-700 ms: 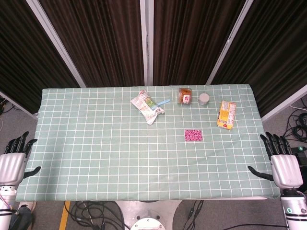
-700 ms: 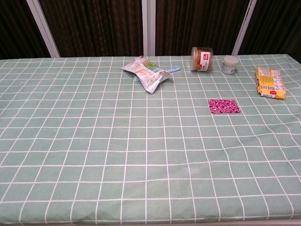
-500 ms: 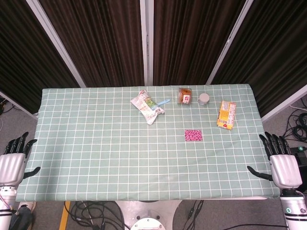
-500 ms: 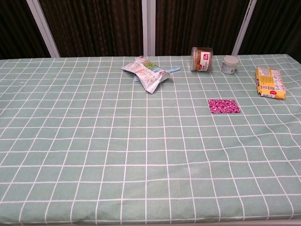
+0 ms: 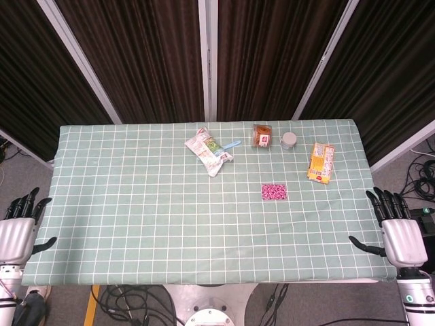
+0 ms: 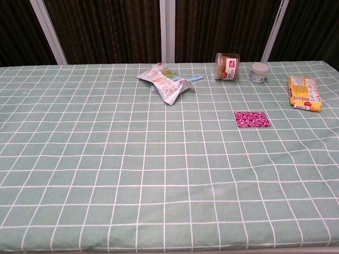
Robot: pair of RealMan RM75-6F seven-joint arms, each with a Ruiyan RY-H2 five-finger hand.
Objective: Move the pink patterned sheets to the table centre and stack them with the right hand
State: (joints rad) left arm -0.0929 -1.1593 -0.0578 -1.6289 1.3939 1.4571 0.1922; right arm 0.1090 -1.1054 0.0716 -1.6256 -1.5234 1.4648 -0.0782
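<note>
No label is legible on the pink patterned rectangular sheets (image 5: 274,192) right of centre; right hand (image 5: 401,239) and left hand (image 5: 16,234) hang at the lower corners, fingers spread and empty.

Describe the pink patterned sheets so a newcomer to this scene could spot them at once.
Start at the table with its green checked cloth and look to the right half, short of the far-edge row of items. The pink patterned sheets lie flat there, alone, nearer than the yellow packet and the jar. They are the only pink thing, a thin rectangle with a busy speckled print.
</note>
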